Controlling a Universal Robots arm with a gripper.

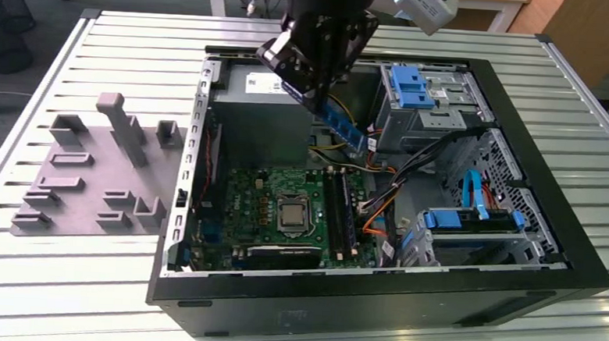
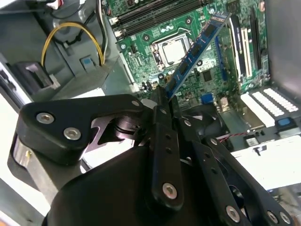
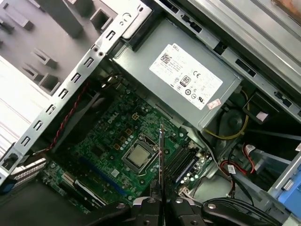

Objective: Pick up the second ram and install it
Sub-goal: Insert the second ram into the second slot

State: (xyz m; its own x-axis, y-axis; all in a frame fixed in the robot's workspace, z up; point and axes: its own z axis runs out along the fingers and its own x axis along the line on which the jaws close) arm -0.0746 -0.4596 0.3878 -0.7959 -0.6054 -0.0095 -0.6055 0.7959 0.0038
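Above the open case [image 1: 382, 293], clear of everything inside it, the ram [image 1: 347, 127] hangs in the air, clamped near its middle by the gripper [image 1: 317, 101]. It juts out from the fingertips and slopes down toward the exterior view's right, its lower end over the gap between the power supply [image 1: 258, 105] and the blue drive cage [image 1: 414, 86]. In the second wrist view the ram [image 2: 195, 51] shows its broad face, a bluish-green strip with small dark chips, running away from the gripper [image 2: 162, 94]. The fingers [image 2: 164, 132] are closed on its middle. In the first wrist view the ram [image 3: 161, 150] is seen edge-on, a thin line rising from between the fingers of the gripper [image 3: 162, 201].

Below it the board [image 1: 246, 195] lies flat on the floor of the case. In the first wrist view the ram's line passes just beside the CPU [image 3: 139, 155] and near the black slots [image 3: 184, 160], but it is held above them and is not seated. In the exterior view the slots [image 1: 341, 211] lie just beside the CPU [image 1: 293, 214], on the exterior view's right of it, well under the ram.

The case lies on its side on a slatted table [image 1: 134, 36]. A grey fixture [image 1: 85, 175] sits on the table beside the case, on the exterior view's left, well apart from the gripper.
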